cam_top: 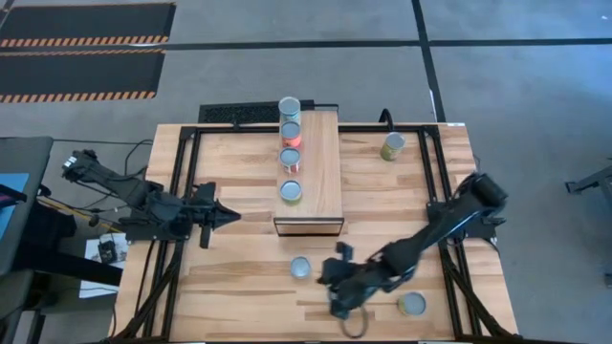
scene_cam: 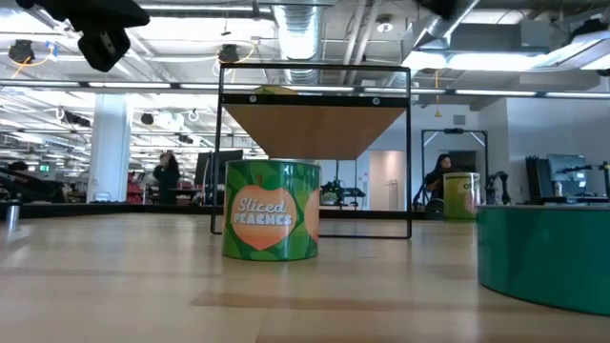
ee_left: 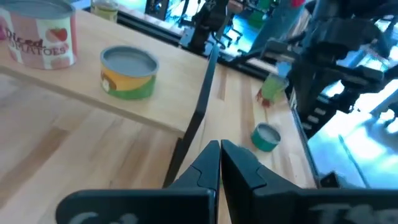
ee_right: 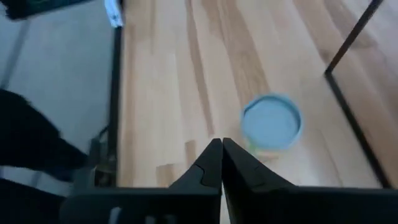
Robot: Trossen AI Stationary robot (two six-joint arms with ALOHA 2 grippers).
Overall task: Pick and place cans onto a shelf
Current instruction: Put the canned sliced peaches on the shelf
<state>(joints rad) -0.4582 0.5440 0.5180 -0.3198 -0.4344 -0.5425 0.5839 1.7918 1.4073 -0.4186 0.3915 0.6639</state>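
Slatted wood forms the counter [cam_top: 402,196], ringed by grey floor. From above, the right gripper [cam_top: 340,294] hangs over the near part of the counter between two cans; its wrist view shows the jaws pressed together and holding nothing, with a blue-topped can [ee_right: 271,122] on the boards just beyond the tips. That loose can [cam_top: 300,268] lies left of the gripper, another can [cam_top: 412,304] sits near the right front edge, and a green one [cam_top: 392,146] stands far right. The left gripper [cam_top: 229,219] waits at the left, jaws also closed, pointing toward the shelf [cam_top: 320,182]. Four cans line the shelf's left side: white-sided [cam_top: 289,107] farthest, then a second [cam_top: 290,131], a red one [cam_top: 291,157] and a yellow-green one [cam_top: 291,191]. The low view reads a label, "Sliced Peaches" on a green can [scene_cam: 271,210], with a teal can [scene_cam: 543,255] cut off at right and people in the room behind. The left wrist view catches the yellow-green can [ee_left: 129,72] and a cropped red-labelled one [ee_left: 38,34].
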